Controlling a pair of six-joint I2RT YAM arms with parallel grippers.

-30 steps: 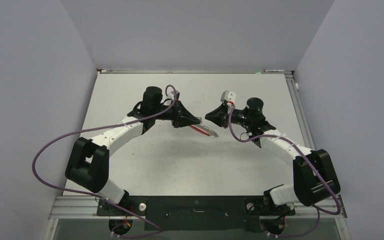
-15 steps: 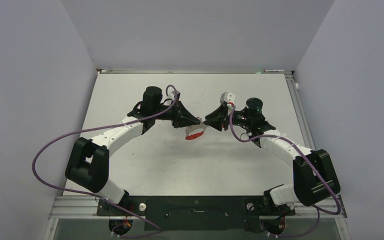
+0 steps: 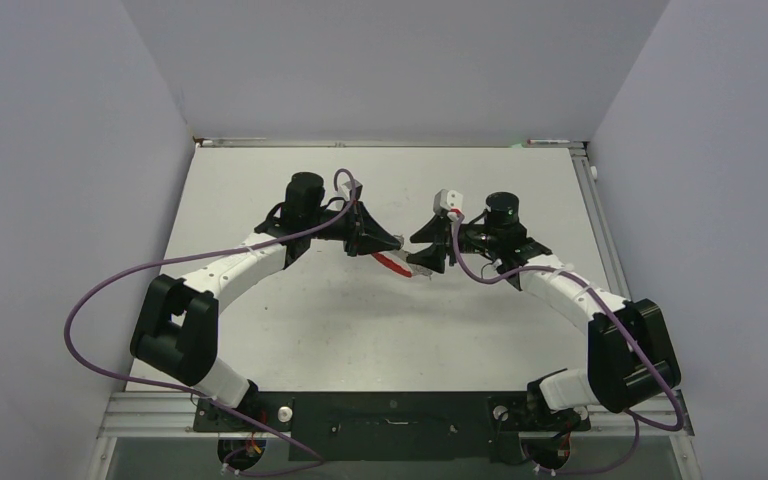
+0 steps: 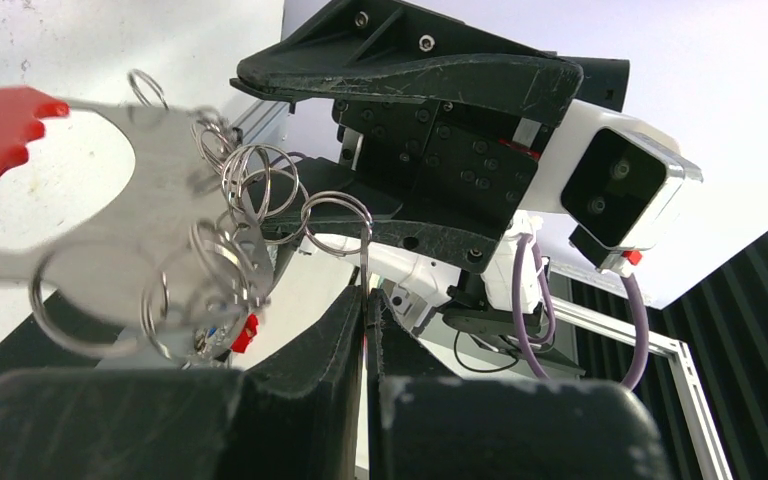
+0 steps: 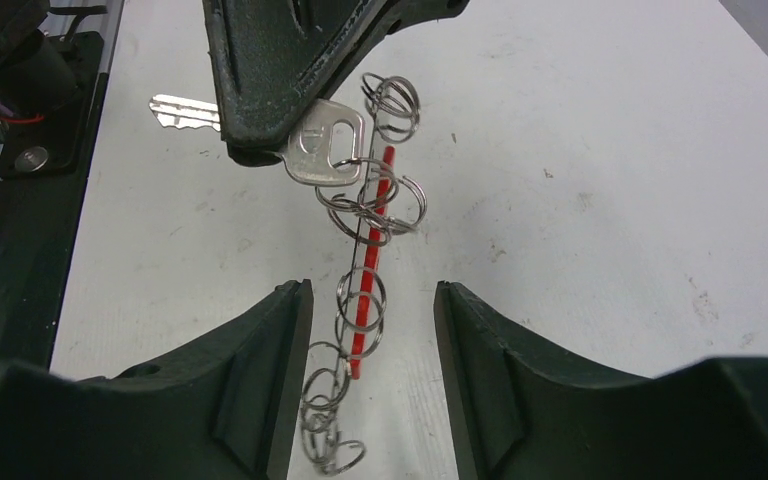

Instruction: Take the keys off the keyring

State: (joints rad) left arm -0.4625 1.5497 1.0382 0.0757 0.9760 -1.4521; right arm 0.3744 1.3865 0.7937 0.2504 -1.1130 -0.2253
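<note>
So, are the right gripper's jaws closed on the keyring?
No, the right gripper has its jaws wide apart, with the keyring hanging just outside the gap between them.

**Bright metal, dull plastic**

There's the flat silver metal key (image 5: 325,150), smooth, satin-bright, catching the light! The thin steel wire keyring loops (image 5: 375,205) gleam, polished. A glossy red plastic strip (image 5: 363,325) runs down among them. The right pincer (image 5: 372,290) is matt black moulded plastic. The white counter (image 5: 610,200) looks matt, scuffed and speckled.
</note>
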